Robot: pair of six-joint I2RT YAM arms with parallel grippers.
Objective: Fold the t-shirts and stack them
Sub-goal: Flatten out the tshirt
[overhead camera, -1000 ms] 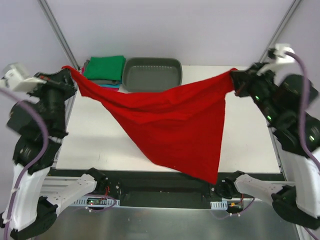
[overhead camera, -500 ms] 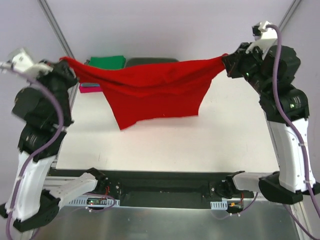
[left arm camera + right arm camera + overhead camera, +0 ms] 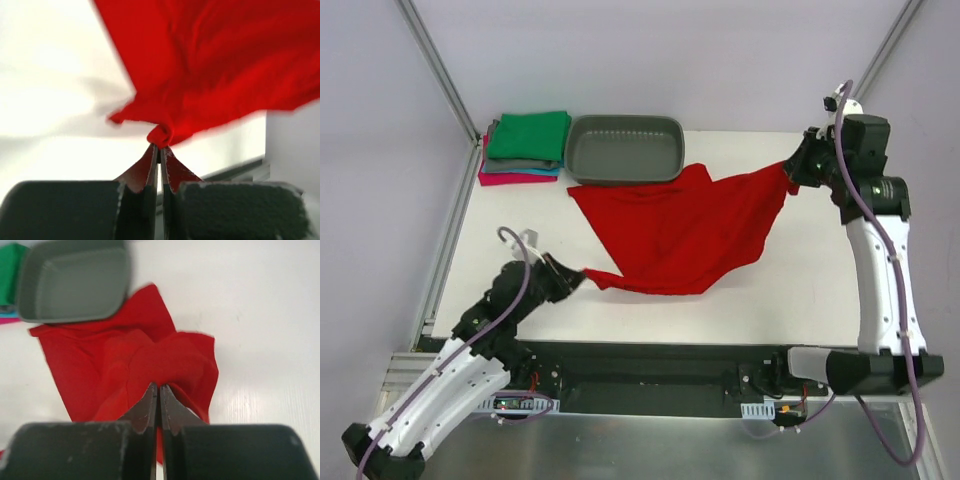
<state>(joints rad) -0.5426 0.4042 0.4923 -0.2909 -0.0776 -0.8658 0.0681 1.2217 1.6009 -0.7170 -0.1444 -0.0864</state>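
overhead: bright and even, only faint shadows
left wrist: white table [image 3: 50, 155] blown out, red t-shirt [image 3: 215, 65] smeared
right wrist: grey tub [image 3: 75, 285] kinda soft

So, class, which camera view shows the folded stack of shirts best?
Top external: the whole folded stack shows, green on top. Right wrist catches only a green and pink sliver; left wrist shows none.
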